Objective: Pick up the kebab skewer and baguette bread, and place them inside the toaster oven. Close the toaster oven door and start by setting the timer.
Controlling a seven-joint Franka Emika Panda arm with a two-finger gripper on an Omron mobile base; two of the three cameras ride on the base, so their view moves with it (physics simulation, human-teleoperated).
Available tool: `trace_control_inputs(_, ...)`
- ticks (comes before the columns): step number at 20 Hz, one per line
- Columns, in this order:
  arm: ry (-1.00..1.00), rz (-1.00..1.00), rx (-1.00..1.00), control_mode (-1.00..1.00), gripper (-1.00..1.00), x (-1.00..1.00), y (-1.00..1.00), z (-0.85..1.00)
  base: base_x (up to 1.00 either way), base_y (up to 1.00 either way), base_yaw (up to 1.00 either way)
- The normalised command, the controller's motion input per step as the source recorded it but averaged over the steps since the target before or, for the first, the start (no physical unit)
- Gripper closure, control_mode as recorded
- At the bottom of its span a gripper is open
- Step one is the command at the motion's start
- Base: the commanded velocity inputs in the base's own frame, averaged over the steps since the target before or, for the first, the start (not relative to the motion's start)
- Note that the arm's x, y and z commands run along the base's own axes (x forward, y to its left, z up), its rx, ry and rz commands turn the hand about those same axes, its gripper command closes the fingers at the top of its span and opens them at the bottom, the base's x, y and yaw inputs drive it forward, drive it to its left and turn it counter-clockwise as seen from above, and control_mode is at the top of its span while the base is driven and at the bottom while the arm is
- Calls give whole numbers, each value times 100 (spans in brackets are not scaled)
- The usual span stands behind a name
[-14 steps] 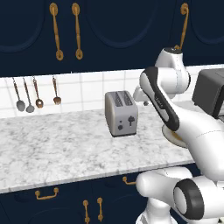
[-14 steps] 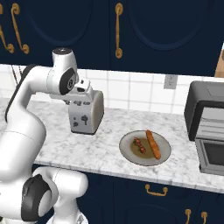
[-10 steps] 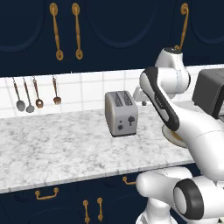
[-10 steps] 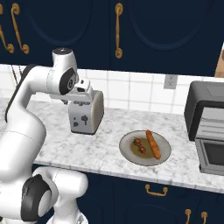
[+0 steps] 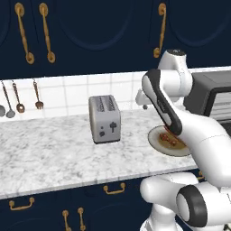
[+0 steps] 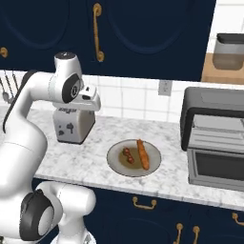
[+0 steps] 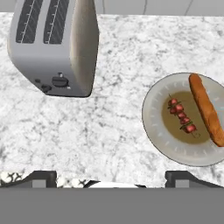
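The kebab skewer [image 7: 181,116] with its red chunks lies in the middle of a grey plate [image 7: 151,131]. The orange-brown baguette bread [image 7: 207,109] rests along the same plate's edge. In the right base view the skewer [image 6: 127,154] and the baguette [image 6: 142,153] lie side by side. The black toaster oven [image 6: 214,138] stands right of the plate. Its door [image 6: 217,166] seems dropped open under a lit rack. My gripper [image 7: 112,177] is open and holds nothing. It hangs high over the counter, near the silver toaster and left of the plate.
A silver two-slot toaster [image 6: 72,126] stands on the marble counter [image 6: 95,162] left of the plate. Utensils [image 5: 20,97] hang on the tiled wall at far left. A glass jar [image 6: 228,51] sits on a shelf above the oven. Dark cabinets run above and below.
The whole picture has slid left in both base views, so the base has driven to the right. The arm keeps its pose, and the plate's contents lie as before.
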Motion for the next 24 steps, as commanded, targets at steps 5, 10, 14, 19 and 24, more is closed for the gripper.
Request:
trace_control_inputs(5, 0, 0, 0, 100, -100, 0, 0, 0, 0, -75, 0)
trace_control_inputs(10, 0, 0, 0, 100, -100, 0, 0, 0, 0, -83, 0)
trace_control_inputs(14, 0, 0, 0, 100, -100, 0, 0, 0, 1, -79, 0)
trace_control_inputs(19, 0, 0, 0, 100, -100, 0, 0, 0, 1, -35, 0)
trace_control_inputs(24, 0, 0, 0, 100, -100, 0, 0, 0, 0, 0, 0)
